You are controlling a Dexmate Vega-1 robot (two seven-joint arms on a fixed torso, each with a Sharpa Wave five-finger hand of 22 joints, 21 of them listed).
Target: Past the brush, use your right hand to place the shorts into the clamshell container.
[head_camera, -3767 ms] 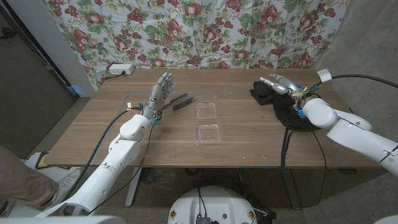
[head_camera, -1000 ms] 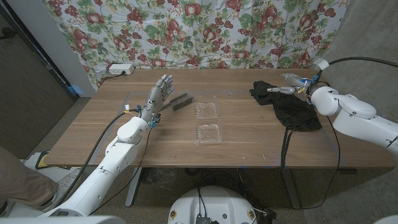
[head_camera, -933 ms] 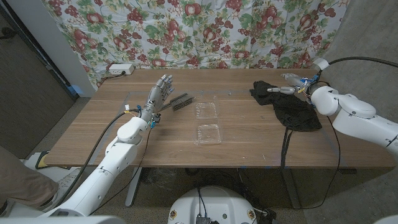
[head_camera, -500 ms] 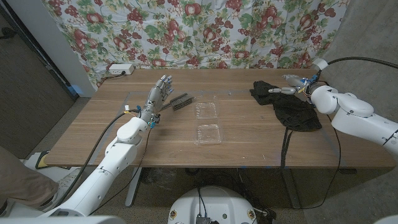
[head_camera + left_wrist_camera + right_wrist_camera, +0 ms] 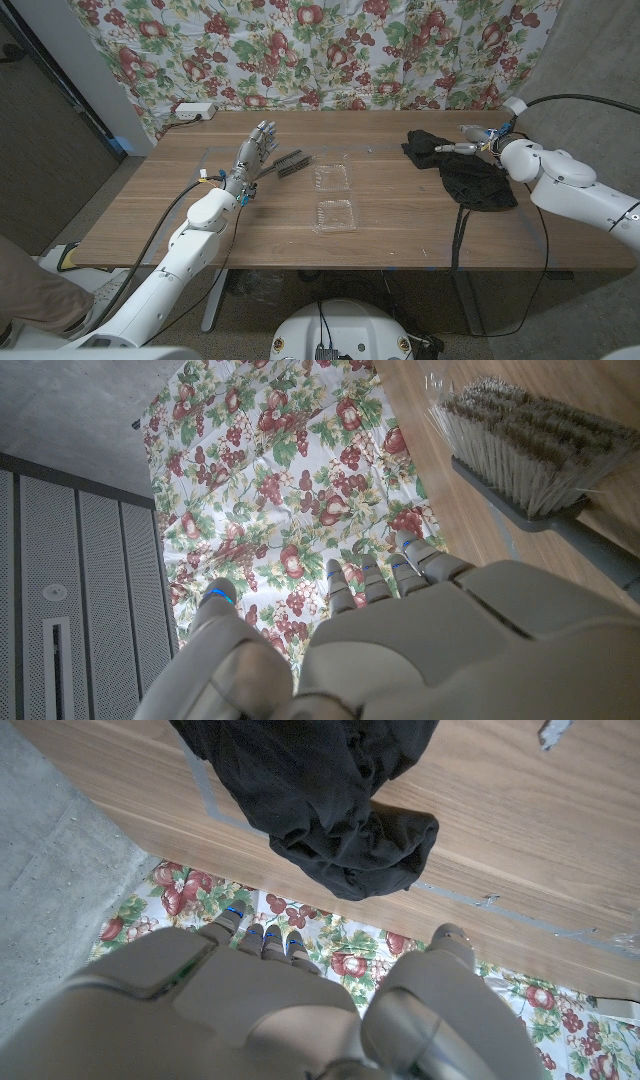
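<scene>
Right hand hovers empty at the upper right of the frame, fingers extended over the crumpled black fabric shorts, poised for a pickup, apparently. The shorts lie on the wooden table near its right edge, well apart from the open clear plastic clamshell container at centre. Left hand stands open and empty beside the grey bristle brush

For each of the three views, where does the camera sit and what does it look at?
Head view: from the robot's head, down on the table; both arms show.
Left wrist view: behind the left hand, toward the brush.
Right wrist view: behind the right hand, toward the shorts.
Head and right wrist views share the shorts.
</scene>
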